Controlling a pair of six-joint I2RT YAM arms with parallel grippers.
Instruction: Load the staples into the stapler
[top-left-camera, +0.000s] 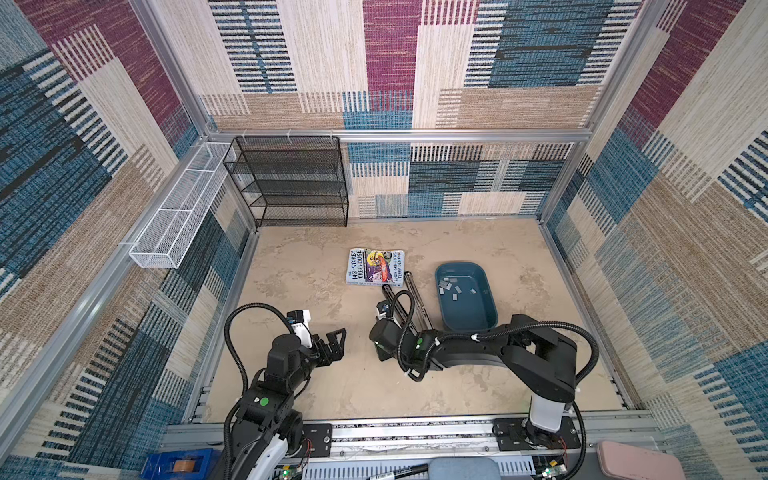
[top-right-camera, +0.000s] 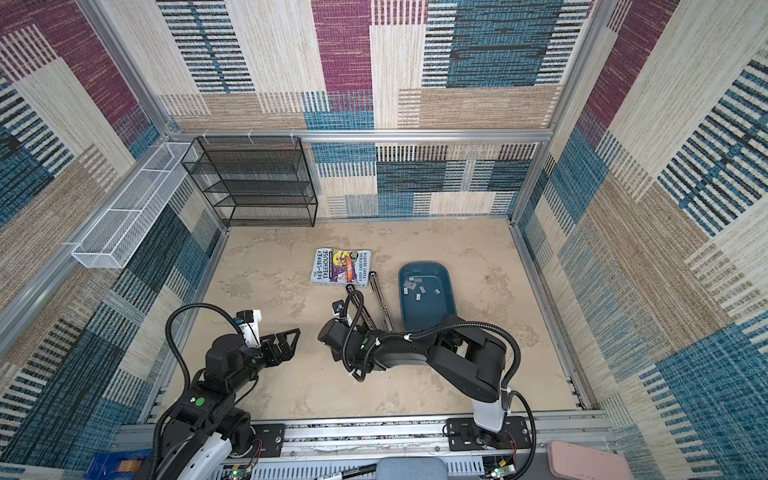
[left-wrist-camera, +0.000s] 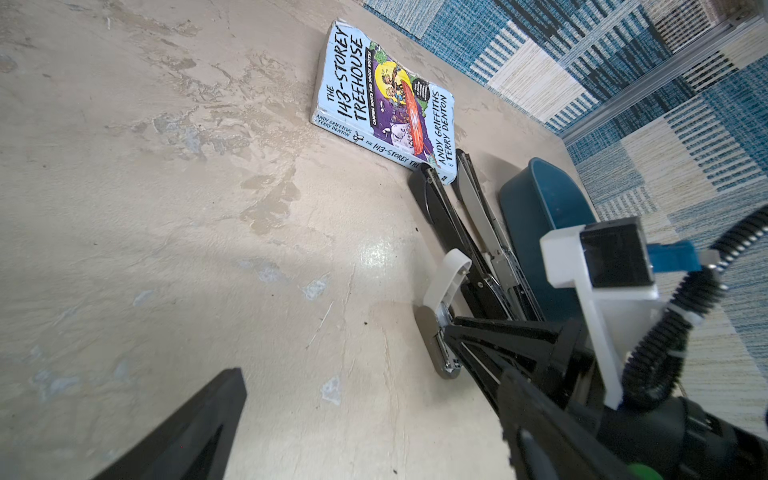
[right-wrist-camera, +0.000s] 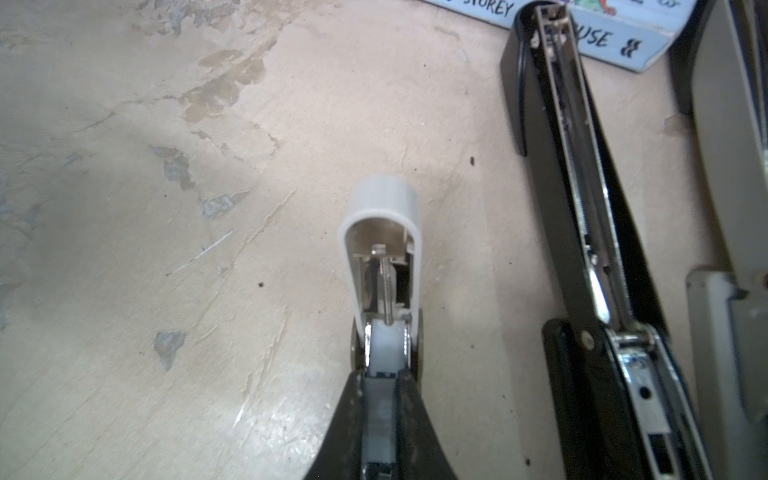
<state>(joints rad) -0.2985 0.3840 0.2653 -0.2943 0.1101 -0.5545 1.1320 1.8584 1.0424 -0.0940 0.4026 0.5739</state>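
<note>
On the beige tabletop (top-left-camera: 291, 374), the right gripper (right-wrist-camera: 380, 376) holds a strip of staples at a small white stapler (right-wrist-camera: 384, 216), flipped open. The left gripper (top-left-camera: 337, 345) hangs spread wide. The other staples (top-left-camera: 453, 286) lie in the blue tub (top-left-camera: 469, 318).

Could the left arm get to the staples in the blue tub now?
Doubtful: the right arm and an opened black stapler lie between the open left gripper and the tub holding the staples.
</note>
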